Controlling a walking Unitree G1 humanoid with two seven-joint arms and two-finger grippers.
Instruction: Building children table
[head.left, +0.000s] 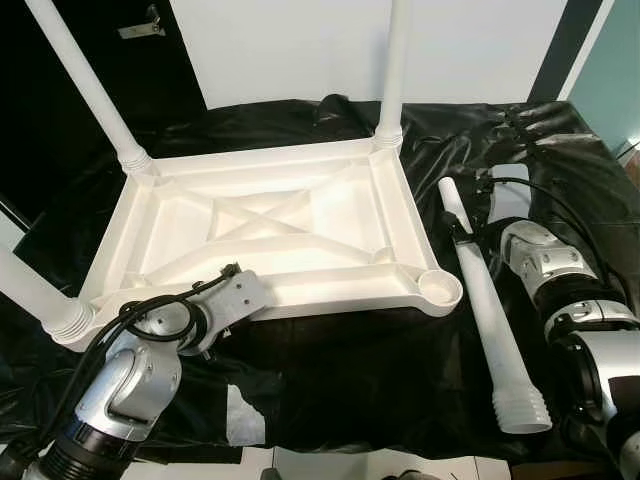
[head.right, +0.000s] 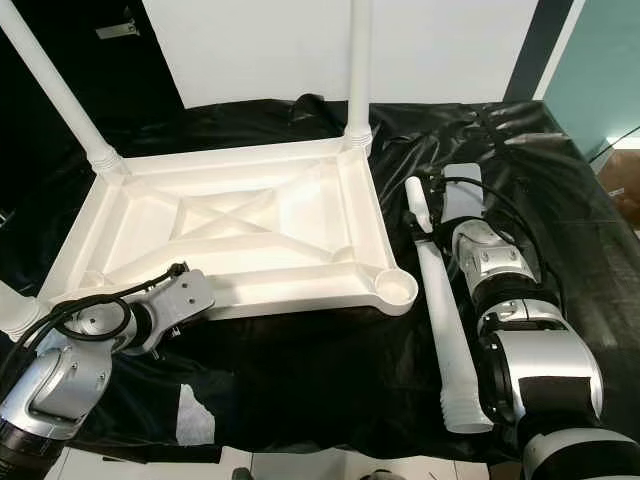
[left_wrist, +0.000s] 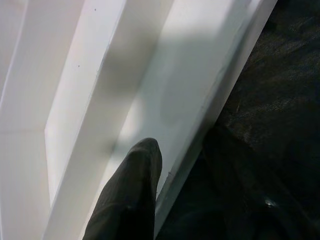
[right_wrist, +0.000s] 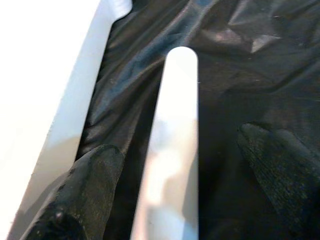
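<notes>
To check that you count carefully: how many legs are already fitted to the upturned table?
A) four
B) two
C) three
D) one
C: three legs stand in the corners of the table, the near-right socket is empty, and the fourth leg lies on the black sheet between the fingers of the right gripper.

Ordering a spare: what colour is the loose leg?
White, clearest in the left eye view: loose leg.

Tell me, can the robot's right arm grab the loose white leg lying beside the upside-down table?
Probably yes. The right gripper already sits over the loose leg, one open black finger on each side, so the way looks free. The leg lies flat on the black sheet, apart from the tabletop.
</notes>
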